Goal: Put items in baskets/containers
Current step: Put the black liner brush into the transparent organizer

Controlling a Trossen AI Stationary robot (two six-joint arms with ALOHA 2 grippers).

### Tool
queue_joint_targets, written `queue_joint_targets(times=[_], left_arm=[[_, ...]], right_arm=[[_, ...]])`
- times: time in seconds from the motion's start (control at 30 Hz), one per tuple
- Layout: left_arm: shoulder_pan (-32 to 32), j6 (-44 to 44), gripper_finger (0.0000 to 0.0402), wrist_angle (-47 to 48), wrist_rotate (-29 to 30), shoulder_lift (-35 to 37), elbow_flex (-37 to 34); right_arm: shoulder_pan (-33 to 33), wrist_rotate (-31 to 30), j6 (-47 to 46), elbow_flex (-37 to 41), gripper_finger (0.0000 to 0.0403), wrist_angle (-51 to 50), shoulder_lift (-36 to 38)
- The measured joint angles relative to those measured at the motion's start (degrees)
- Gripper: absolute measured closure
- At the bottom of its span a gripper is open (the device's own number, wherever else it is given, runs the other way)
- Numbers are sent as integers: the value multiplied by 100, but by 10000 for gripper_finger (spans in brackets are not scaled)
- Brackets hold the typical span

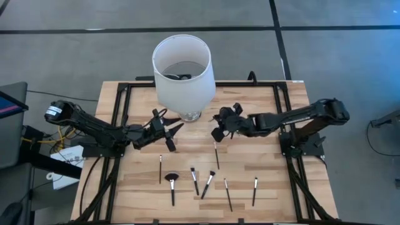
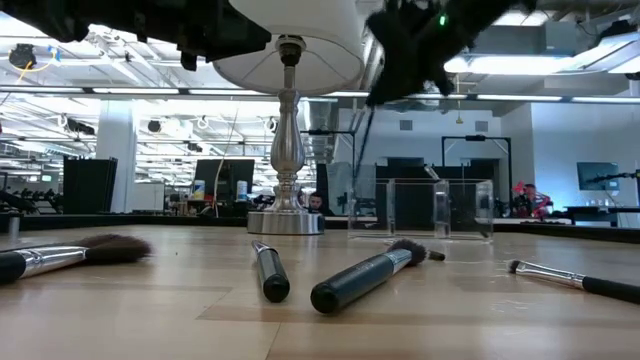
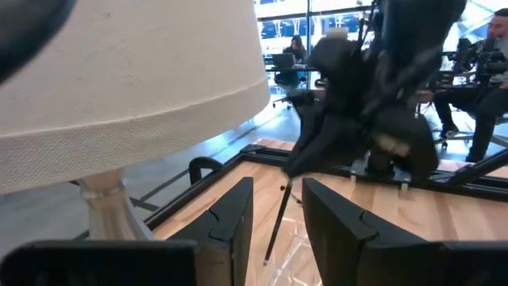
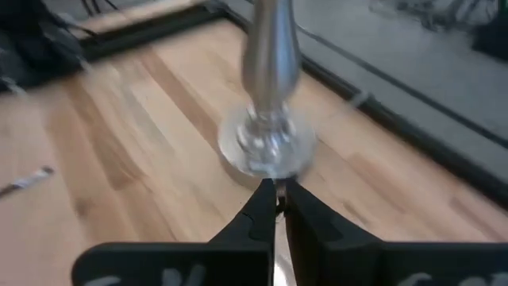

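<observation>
My right gripper (image 1: 217,132) is raised near the lamp base and shut on one thin black makeup brush (image 1: 216,155), which hangs down from it. In the left wrist view that brush (image 3: 278,218) slants down toward the glinting clear tray (image 3: 292,248). The low view shows the tray (image 2: 420,208) standing beside the lamp foot. My left gripper (image 1: 171,136) hovers open to the tray's left, touching nothing. Several more brushes lie flat on the near half of the table, among them one with a fan-shaped head (image 1: 172,182). My right gripper pinches the brush by its upper end (image 4: 278,197) between the two fingers, which come from above and slant down. The brush hangs below them, tilted. Whether its lower end (image 3: 267,259) touches the tray or the table, I cannot tell.
A lamp with a tall white shade (image 1: 183,69) and a silvery base (image 2: 286,220) stands at the table's far middle, close to both grippers. A black frame rail (image 1: 119,119) runs along the table's edges. People sit in the room beyond the table.
</observation>
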State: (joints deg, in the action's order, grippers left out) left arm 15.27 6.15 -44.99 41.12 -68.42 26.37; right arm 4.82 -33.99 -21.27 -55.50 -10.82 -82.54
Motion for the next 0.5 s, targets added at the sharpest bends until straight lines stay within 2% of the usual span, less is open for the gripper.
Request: queue_joint_targets(times=[0.2, 0.33, 0.5], left_arm=[[0, -4, 294, 2, -63, 0, 0], [0, -4, 294, 3, -63, 0, -3], [0, -6, 294, 9, -64, 0, -3]], right_arm=[[-17, 101, -213, -103, 397, -214, 98], [-89, 104, -511, -101, 399, -495, -170], [-156, 219, -579, -110, 390, -319, -620]])
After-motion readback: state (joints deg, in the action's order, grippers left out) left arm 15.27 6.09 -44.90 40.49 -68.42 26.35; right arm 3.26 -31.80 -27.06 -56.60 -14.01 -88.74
